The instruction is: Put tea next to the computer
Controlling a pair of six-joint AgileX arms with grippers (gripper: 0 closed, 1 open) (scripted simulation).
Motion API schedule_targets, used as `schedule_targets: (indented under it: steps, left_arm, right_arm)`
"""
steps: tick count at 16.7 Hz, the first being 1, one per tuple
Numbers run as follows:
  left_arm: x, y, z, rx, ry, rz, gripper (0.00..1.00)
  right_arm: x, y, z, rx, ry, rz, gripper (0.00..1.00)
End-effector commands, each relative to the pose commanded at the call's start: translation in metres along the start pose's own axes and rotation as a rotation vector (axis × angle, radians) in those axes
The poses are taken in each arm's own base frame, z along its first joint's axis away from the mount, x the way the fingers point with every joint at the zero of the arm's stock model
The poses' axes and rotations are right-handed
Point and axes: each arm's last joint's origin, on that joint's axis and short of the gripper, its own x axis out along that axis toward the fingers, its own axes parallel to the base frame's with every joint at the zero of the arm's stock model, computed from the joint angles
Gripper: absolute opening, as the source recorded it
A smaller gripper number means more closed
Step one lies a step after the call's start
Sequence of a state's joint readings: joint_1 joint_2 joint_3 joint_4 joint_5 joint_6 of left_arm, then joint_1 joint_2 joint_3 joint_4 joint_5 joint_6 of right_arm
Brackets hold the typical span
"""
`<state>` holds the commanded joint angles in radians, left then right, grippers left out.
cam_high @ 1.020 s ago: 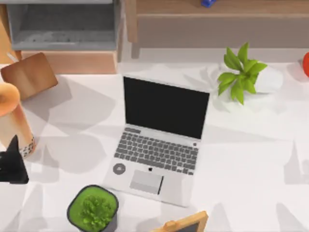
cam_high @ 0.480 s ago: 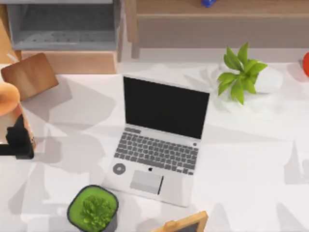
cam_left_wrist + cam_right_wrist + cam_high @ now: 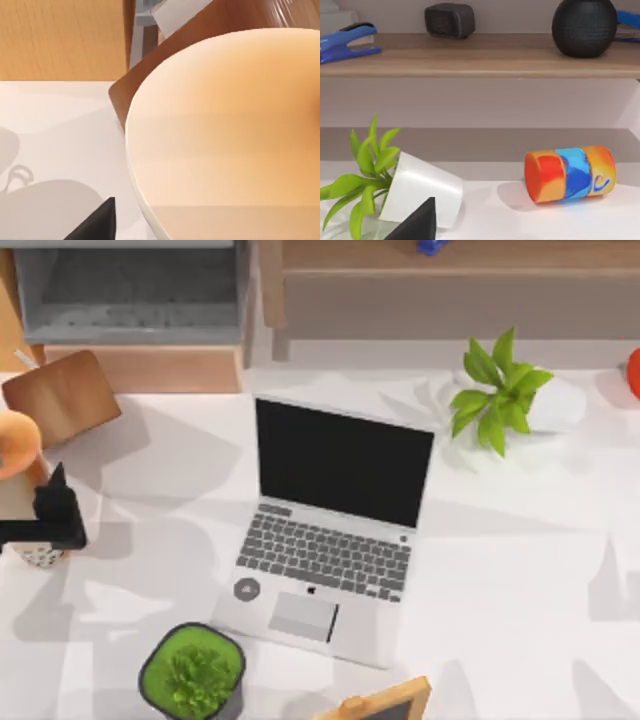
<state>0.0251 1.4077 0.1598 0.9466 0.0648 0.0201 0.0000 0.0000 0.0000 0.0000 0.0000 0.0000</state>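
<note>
- The tall clear cup of peach-tan milk tea with an orange domed lid [image 3: 20, 455] stands at the top view's far left edge of the tabletop [image 3: 520, 540], well apart from the open silver laptop with its black screen [image 3: 330, 525].
- My left gripper [image 3: 55, 520] is at the cup's side; I judge its fingers are pinching the cup, whose wall looms large in the left wrist view [image 3: 225, 130].
- To do this step well, I would keep the cup upright, lift it a little, then carry it toward the laptop's left flank.
- Open tabletop lies between cup and laptop; that is my lane.
- The dark pot of green plant [image 3: 193, 670] sits near the front edge, and the brown wooden box [image 3: 60, 395] is just behind the cup: I steer between them.
- I cannot tell the state of my right arm's fingers; its wrist view faces a tipped white pot with green leaves [image 3: 415, 192].
</note>
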Motion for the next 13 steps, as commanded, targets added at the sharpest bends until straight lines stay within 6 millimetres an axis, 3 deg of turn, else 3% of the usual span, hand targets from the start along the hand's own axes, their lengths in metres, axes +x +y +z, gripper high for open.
schedule_targets:
  steps: [4, 13]
  left_arm:
    - [0.0002, 0.0000, -0.0001, 0.000, 0.000, 0.000, 1.00]
    - [0.0002, 0.0000, -0.0001, 0.000, 0.000, 0.000, 0.32]
  right_arm:
    - [0.0000, 0.0000, 0.0000, 0.000, 0.000, 0.000, 1.00]
    - [0.0000, 0.0000, 0.0000, 0.000, 0.000, 0.000, 1.00]
